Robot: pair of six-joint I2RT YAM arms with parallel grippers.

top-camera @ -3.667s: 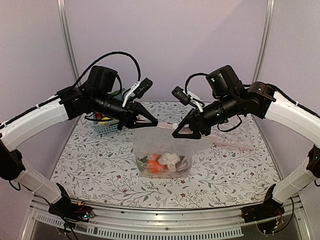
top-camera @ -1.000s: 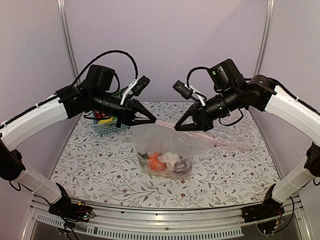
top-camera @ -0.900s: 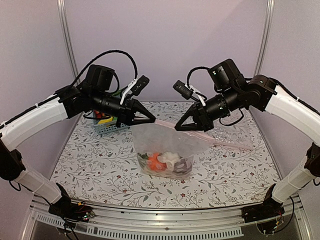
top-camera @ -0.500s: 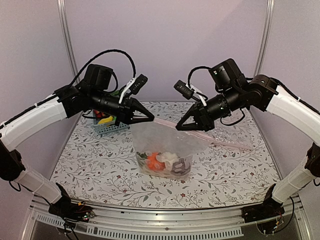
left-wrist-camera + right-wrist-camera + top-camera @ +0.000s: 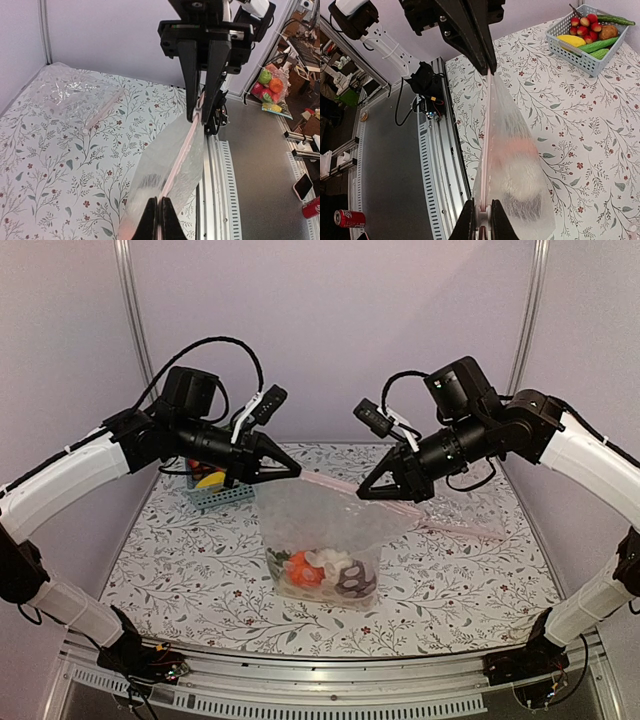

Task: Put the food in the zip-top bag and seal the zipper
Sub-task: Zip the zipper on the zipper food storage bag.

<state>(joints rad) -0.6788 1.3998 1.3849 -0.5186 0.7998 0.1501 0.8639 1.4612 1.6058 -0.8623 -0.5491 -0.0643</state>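
Grip: left tool (image 5: 297, 474), right tool (image 5: 362, 494) pinching zipper (image 5: 330, 483).

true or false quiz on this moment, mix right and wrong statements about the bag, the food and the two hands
1. The left hand and the right hand both pinch the top edge of the clear crinkly plastic bag. True.
2. The orange toy piece lies in the blue plastic basket. False: it sits at the bag's bottom, beside the white piece.
3. A second clear bag lies flat on the floral table. True.
4. The left hand is open. False: it is shut on the bag's pinkish strip.
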